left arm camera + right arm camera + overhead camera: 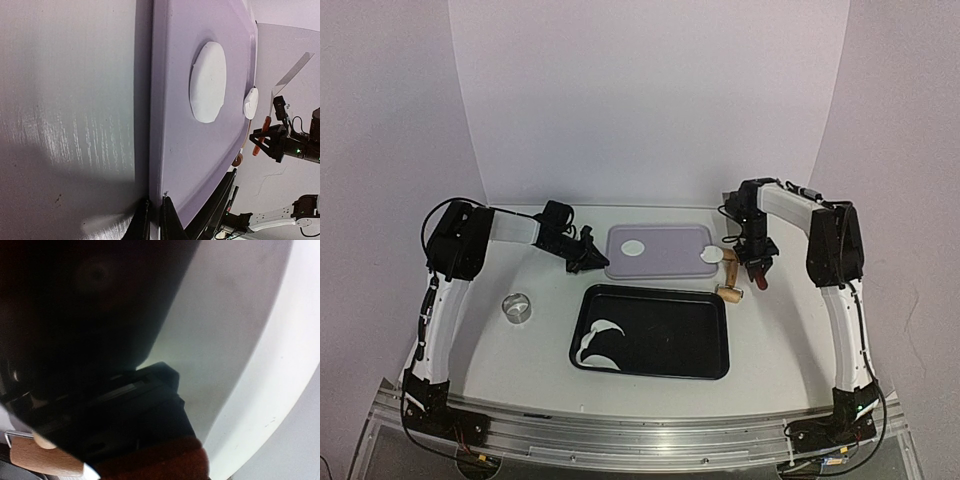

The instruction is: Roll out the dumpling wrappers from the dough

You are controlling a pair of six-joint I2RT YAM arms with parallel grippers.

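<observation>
Two dumpling wrappers lie on a lavender tray (670,262): one round white disc (634,247) (208,82) left of its middle, and another (712,256) (250,102) at its right rim. My left gripper (592,256) (156,202) is shut on the tray's left rim (156,125). Leftover dough (600,340) lies as curved white strips in a black tray (710,340). Beyond the lavender tray's right end, my right gripper (758,270) is shut on a red-handled spatula (761,282) (261,136) (160,462), whose thin blade (290,75) points away from the tray.
A wooden rolling pin (728,276) (40,460) lies between the lavender tray's right end and the right gripper. A metal ring cutter (518,307) stands on the table left of the black tray. The white backdrop curves up close behind both trays.
</observation>
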